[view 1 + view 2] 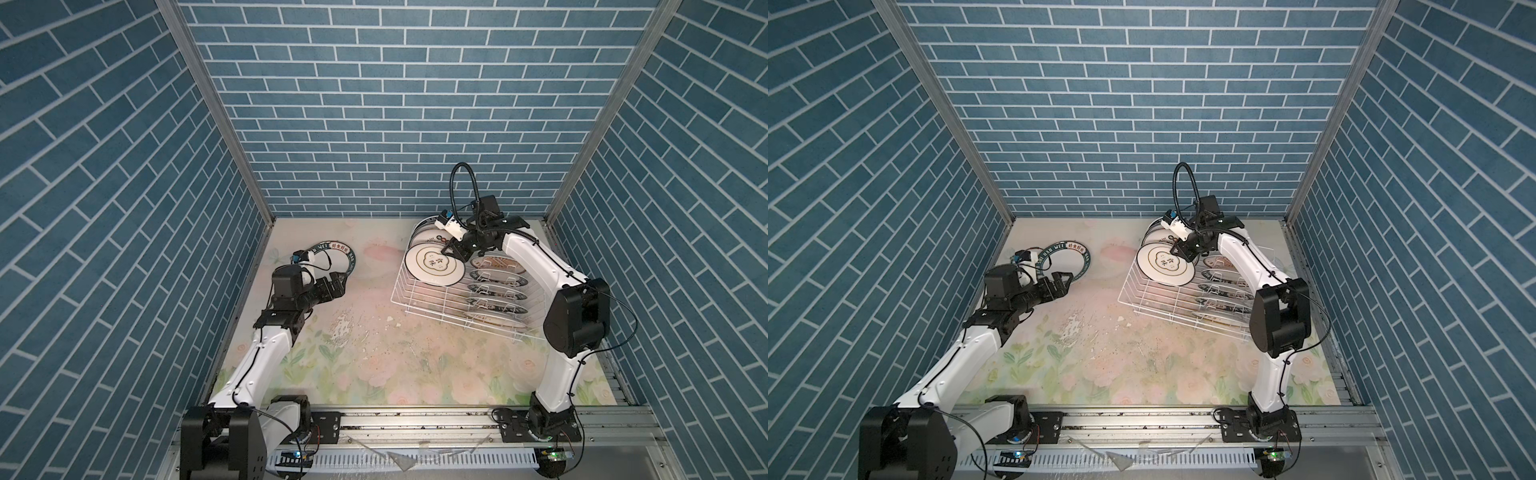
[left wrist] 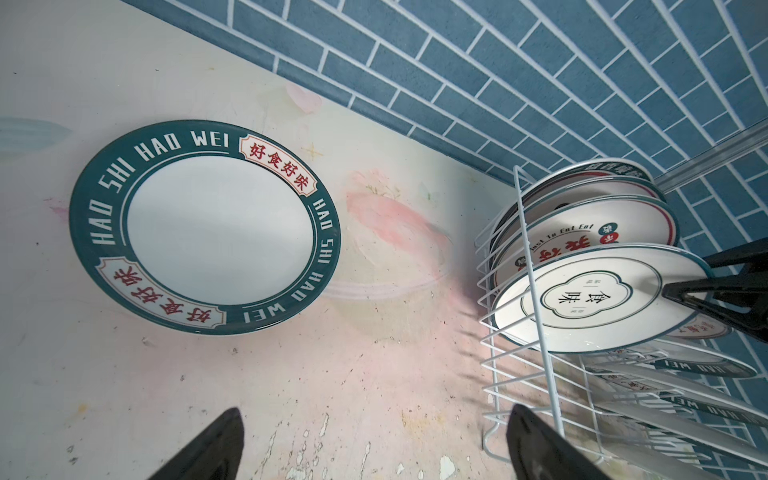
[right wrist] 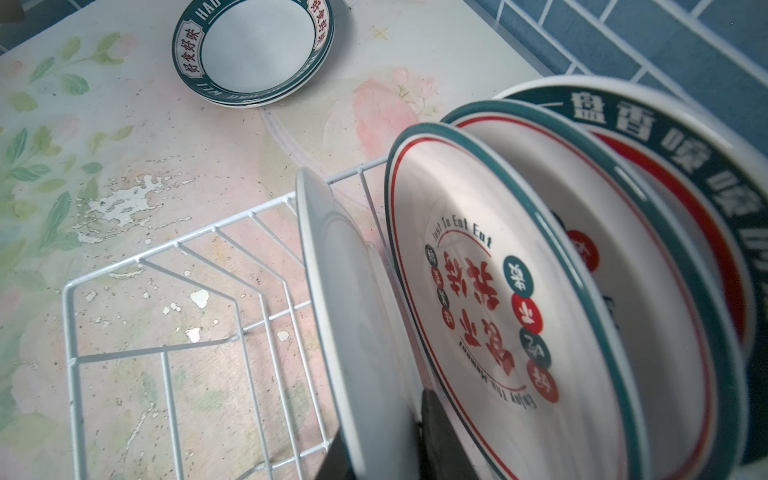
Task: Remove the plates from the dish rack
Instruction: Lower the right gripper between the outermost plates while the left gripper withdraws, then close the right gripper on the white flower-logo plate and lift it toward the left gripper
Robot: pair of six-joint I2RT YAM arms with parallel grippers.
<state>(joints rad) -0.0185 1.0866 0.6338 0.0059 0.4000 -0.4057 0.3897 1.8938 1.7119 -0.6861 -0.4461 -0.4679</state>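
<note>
on the left, the left gripper (image 1: 341, 284) hangs with its jaws spread wide and nothing in them, just beside the unloaded pile. the pile is round white ceramic plates with dark green lettered rims (image 2: 216, 232), lying flat on the floral-printed table top (image 1: 374, 353). there are two, going by the doubled rim in the right wrist view.

moving right, bare table separates the pile from the rectangular white wire dish rack (image 1: 419, 303). at the rack's left side stands a round white plate with a thin rim line and a cloud-shaped emblem (image 1: 434, 264). the right gripper (image 1: 452, 254) has its jaws drawn in on the plate's upper edge, one finger on each face, so it looks pinched.

the step in hand, i judge, is the pick of a third plate. the next move calls for a straight lift clear of the tines and the plate behind, then a carry left.

in the rack: this plate, three large plates behind it (image 3: 519, 291), and further right a row of smaller plates (image 1: 496, 291) — about five, partly hidden by the arm.
</note>
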